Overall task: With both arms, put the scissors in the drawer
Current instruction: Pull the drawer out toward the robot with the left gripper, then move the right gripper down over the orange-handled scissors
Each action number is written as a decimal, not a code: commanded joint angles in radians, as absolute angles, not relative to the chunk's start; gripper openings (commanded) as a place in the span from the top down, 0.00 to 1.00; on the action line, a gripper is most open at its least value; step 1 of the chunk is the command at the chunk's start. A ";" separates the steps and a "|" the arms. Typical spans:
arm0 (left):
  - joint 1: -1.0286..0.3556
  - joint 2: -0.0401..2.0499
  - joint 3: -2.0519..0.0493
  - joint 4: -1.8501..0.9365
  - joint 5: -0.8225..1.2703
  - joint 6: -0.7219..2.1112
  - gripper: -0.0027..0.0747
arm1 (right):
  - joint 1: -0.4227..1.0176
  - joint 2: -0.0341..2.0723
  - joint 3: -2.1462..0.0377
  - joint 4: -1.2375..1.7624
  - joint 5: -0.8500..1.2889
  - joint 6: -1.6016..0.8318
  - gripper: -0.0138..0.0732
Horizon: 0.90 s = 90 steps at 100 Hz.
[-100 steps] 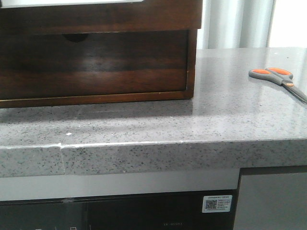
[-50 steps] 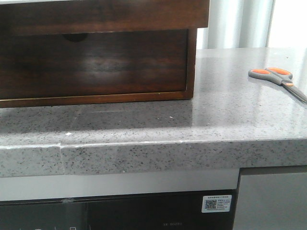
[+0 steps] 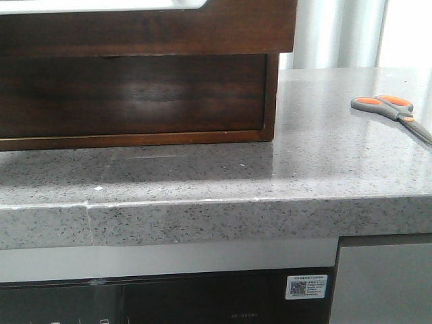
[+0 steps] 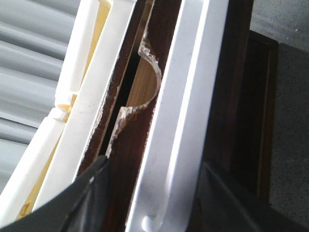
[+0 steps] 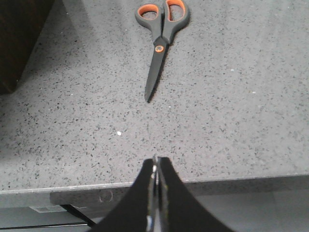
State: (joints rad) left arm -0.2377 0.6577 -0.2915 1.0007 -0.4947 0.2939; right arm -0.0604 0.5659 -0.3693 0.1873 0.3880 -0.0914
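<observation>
The drawer (image 3: 148, 30) juts out at the top of the front view, with a glossy dark brown front board and a whitish rim. In the left wrist view its rim (image 4: 188, 96) runs between my two dark fingers. My left gripper (image 4: 154, 166) grips the drawer's front edge, one fingertip (image 4: 94, 174) on the inner side. The scissors (image 3: 388, 106) lie flat at the counter's far right, with grey handles and orange loops. In the right wrist view the scissors (image 5: 159, 43) lie ahead of my right gripper (image 5: 155, 160), which is shut, empty and well short of them.
The grey speckled counter (image 3: 270, 175) carries the dark wooden cabinet (image 3: 135, 101) at the back left. A second drawer front with a half-round notch (image 4: 142, 89) sits behind the white rim. The counter's front edge (image 5: 217, 179) lies under my right gripper.
The drawer has slid out towards the camera. Its front board now hangs lower and covers the notch of the drawer front below. The scissors have not moved.
</observation>
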 commanded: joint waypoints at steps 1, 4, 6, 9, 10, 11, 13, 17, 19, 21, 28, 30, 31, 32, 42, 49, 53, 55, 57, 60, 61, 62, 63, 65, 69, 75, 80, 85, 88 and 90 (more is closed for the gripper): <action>-0.243 0.656 -0.321 0.995 -0.531 0.253 0.48 | -0.065 0.576 -0.395 0.191 0.311 -0.101 0.96; -0.251 0.656 -0.319 1.010 -0.531 0.231 0.48 | -0.065 0.576 -0.395 0.191 0.311 -0.101 0.96; -0.258 0.656 -0.317 1.022 -0.533 0.221 0.48 | -0.065 0.576 -0.395 0.191 0.313 -0.101 0.96; -0.269 0.656 -0.312 1.039 -0.533 0.208 0.48 | -0.065 0.576 -0.395 0.191 0.314 -0.101 0.96; -0.274 0.656 -0.310 1.043 -0.533 0.206 0.48 | -0.065 0.576 -0.395 0.191 0.314 -0.101 0.96; -0.277 0.656 -0.309 1.049 -0.533 0.206 0.48 | -0.065 0.576 -0.395 0.191 0.314 -0.101 0.96; -0.286 0.656 -0.303 1.055 -0.533 0.204 0.48 | -0.065 0.576 -0.395 0.191 0.314 -0.101 0.96; -0.303 0.656 -0.292 1.056 -0.535 0.204 0.48 | -0.065 0.576 -0.395 0.191 0.314 -0.101 0.96; -0.310 0.656 -0.287 1.056 -0.535 0.204 0.48 | -0.065 0.576 -0.395 0.191 0.314 -0.101 0.96; -0.316 0.656 -0.285 1.054 -0.535 0.204 0.48 | -0.065 0.576 -0.395 0.191 0.314 -0.101 0.96; -0.330 0.656 -0.278 1.029 -0.550 0.204 0.49 | -0.065 0.576 -0.395 0.191 0.314 -0.101 0.96; -0.331 0.656 -0.278 1.012 -0.557 0.204 0.49 | -0.065 0.576 -0.395 0.191 0.317 -0.101 0.96; -0.333 0.656 -0.278 1.005 -0.566 0.204 0.49 | -0.065 0.576 -0.395 0.191 0.317 -0.101 0.96; -0.333 0.656 -0.278 0.990 -0.570 0.204 0.49 | -0.065 0.576 -0.395 0.191 0.318 -0.101 0.96; -0.333 0.656 -0.278 0.884 -0.660 0.204 0.49 | -0.065 0.576 -0.395 0.191 0.325 -0.101 0.96; -0.333 0.656 -0.278 0.831 -0.695 0.204 0.49 | -0.065 0.576 -0.395 0.191 0.325 -0.101 0.96; -0.333 0.656 -0.278 0.810 -0.703 0.204 0.49 | -0.065 0.576 -0.397 0.191 0.325 -0.101 0.96; -0.333 0.654 -0.278 0.800 -0.708 0.204 0.49 | -0.065 0.576 -0.399 0.191 0.325 -0.101 0.96; -0.333 0.654 -0.278 0.793 -0.713 0.204 0.49 | -0.065 0.576 -0.406 0.191 0.329 -0.101 0.96; -0.333 0.652 -0.278 0.774 -0.719 0.204 0.49 | -0.065 0.579 -0.417 0.191 0.336 -0.105 0.96; -0.333 0.652 -0.278 0.770 -0.724 0.204 0.49 | -0.065 0.583 -0.420 0.191 0.339 -0.108 0.96; -0.333 0.650 -0.278 0.763 -0.727 0.204 0.49 | -0.065 0.583 -0.427 0.191 0.345 -0.110 0.96; -0.333 0.649 -0.278 0.759 -0.733 0.204 0.49 | -0.065 0.585 -0.431 0.191 0.349 -0.115 0.96; -0.333 0.647 -0.278 0.746 -0.740 0.204 0.49 | -0.065 0.588 -0.444 0.191 0.361 -0.123 0.96; -0.333 0.642 -0.278 0.718 -0.761 0.204 0.49 | -0.065 0.605 -0.475 0.191 0.385 -0.133 0.96; -0.333 0.635 -0.280 0.687 -0.795 0.204 0.49 | -0.065 0.638 -0.526 0.191 0.415 -0.134 0.91; -0.333 0.628 -0.283 0.665 -0.795 0.204 0.49 | -0.065 0.673 -0.563 0.191 0.433 -0.134 0.85; -0.333 0.620 -0.287 0.651 -0.795 0.204 0.49 | -0.065 0.715 -0.614 0.191 0.453 -0.134 0.76; -0.333 0.618 -0.288 0.643 -0.795 0.204 0.49 | -0.065 0.741 -0.639 0.191 0.463 -0.134 0.70; -0.333 0.613 -0.290 0.637 -0.795 0.204 0.49 | -0.065 0.761 -0.657 0.191 0.468 -0.134 0.65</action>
